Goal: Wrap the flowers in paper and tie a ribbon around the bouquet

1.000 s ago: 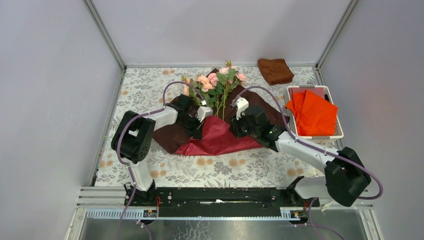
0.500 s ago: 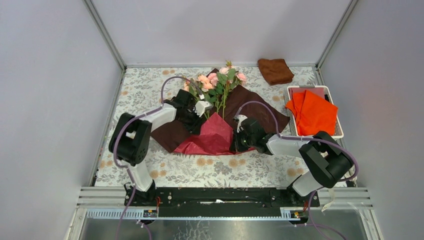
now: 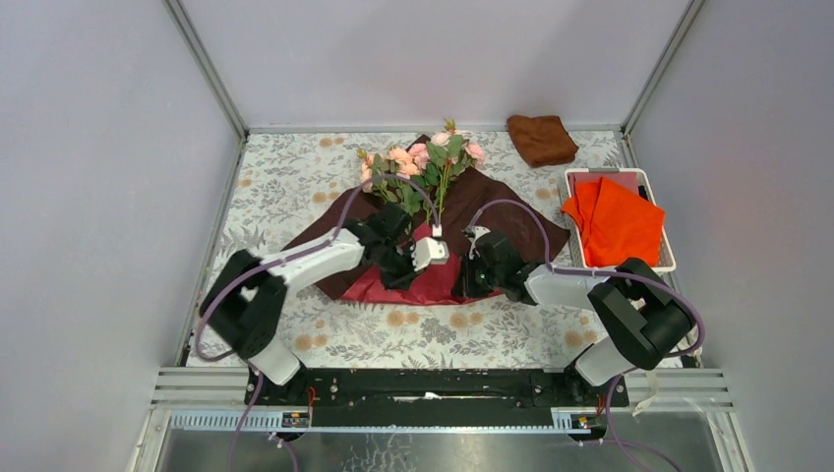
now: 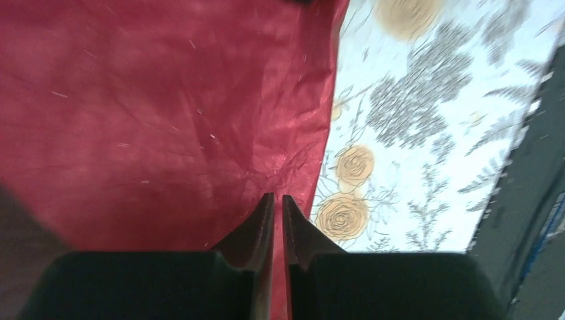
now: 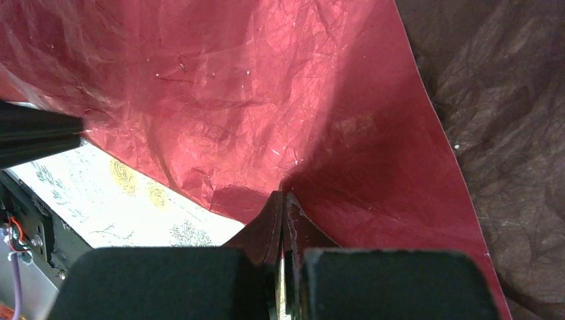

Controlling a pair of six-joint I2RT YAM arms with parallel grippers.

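The flowers (image 3: pixel 423 162) lie at the back of the worktop (image 3: pixel 295 177), heads away from the arms and stems running down onto the paper (image 3: pixel 433 285). The paper is spread beneath them, its near corner turned over so the brighter red side shows.

The right end effector (image 5: pixel 284 195) is pressed together on that red flap, and the sheet puckers into creases right at its tips. The left end effector (image 4: pixel 278 198) sits at the flap's near edge with only a thin slit between its fingers. Red shows through the slit, but I cannot tell whether any paper is actually caught.

The wrap looks barely begun, and I see no ribbon anywhere. The sheet is thin and already crumpled, so the main worry is tearing at the right-hand pinch if the two arms pull against each other. If the left side has no real hold, the flap would slide out and drop flat. Lifting the paper could also roll the loose stems off centre, since nothing pins them.
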